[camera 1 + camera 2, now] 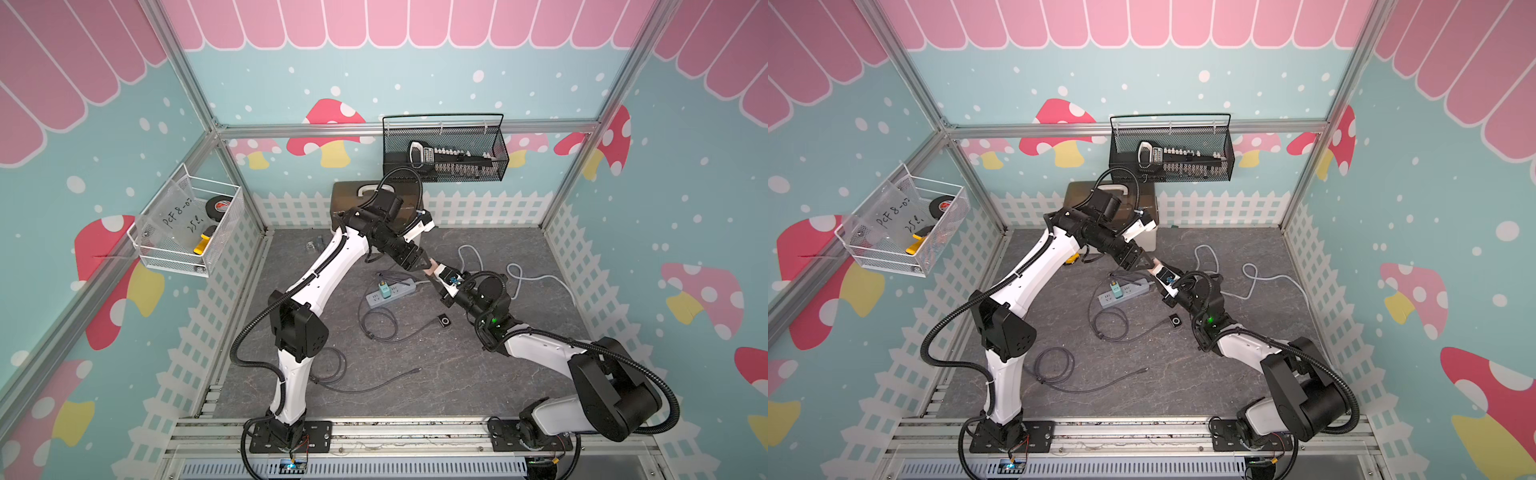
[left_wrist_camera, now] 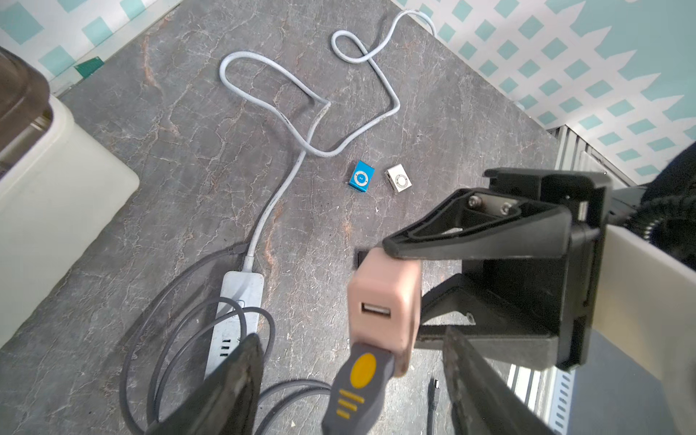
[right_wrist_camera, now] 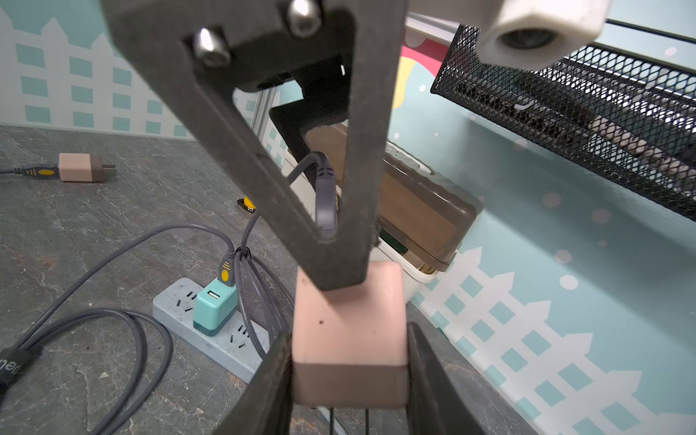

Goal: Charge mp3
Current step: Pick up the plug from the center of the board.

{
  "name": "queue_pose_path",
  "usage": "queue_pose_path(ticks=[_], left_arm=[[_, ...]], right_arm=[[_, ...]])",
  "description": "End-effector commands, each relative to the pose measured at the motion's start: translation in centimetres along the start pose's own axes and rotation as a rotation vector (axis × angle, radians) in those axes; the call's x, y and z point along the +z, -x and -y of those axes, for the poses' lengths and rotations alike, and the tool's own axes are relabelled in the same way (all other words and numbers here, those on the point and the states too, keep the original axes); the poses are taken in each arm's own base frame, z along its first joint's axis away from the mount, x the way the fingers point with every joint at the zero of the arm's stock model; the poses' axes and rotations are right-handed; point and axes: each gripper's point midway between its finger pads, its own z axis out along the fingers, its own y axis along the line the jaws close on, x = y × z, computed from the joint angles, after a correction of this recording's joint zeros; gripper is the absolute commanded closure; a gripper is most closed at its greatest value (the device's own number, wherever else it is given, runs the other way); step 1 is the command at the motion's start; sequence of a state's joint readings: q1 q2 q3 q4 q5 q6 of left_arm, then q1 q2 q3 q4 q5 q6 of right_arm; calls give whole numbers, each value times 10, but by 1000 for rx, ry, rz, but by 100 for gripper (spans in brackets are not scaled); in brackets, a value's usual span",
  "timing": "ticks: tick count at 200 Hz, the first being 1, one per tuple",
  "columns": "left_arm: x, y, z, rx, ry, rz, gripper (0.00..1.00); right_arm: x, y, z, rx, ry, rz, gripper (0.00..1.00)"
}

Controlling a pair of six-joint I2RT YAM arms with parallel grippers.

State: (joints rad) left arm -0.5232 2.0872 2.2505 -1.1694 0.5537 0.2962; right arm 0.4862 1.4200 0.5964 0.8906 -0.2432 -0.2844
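Right tool [image 3: 348,335] clamps the pink charger [image 3: 350,305], seemingly steadying it while the left tool [image 2: 350,335], jaws wide apart, straddles its plug [image 2: 356,376]; the blue mp3 [image 2: 360,177] lies unplugged on the desk [image 2: 188,188] nearby

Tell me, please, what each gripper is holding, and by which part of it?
The right gripper clamps the pink charger by two opposite side faces. The left gripper stands open around the USB plug in that charger, holding nothing.
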Motion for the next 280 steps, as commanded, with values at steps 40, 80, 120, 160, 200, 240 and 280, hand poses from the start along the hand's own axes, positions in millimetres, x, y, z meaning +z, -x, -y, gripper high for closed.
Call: queue_pose_path(ticks=[40, 80, 120, 160, 200, 240, 280], left_arm=[[4, -11, 26, 11, -160, -26, 34], [6, -14, 33, 4, -212, -32, 42], [6, -13, 37, 7, -238, -24, 56], [7, -13, 39, 1, -262, -22, 70], [8, -9, 41, 5, -270, -13, 80], [4, -6, 39, 30, -232, -10, 89], [-21, -5, 16, 51, -66, -4, 92]], right_arm=[[-1, 28, 10, -79, -50, 110, 93], [2, 30, 8, -105, -44, 130, 93], [5, 24, 6, -95, -44, 121, 93], [6, 25, 9, -91, -57, 125, 92], [9, 25, 4, -85, -31, 125, 87], [13, 16, 0, -50, 2, 69, 59], [1, 2, 17, -23, -105, 2, 34]])
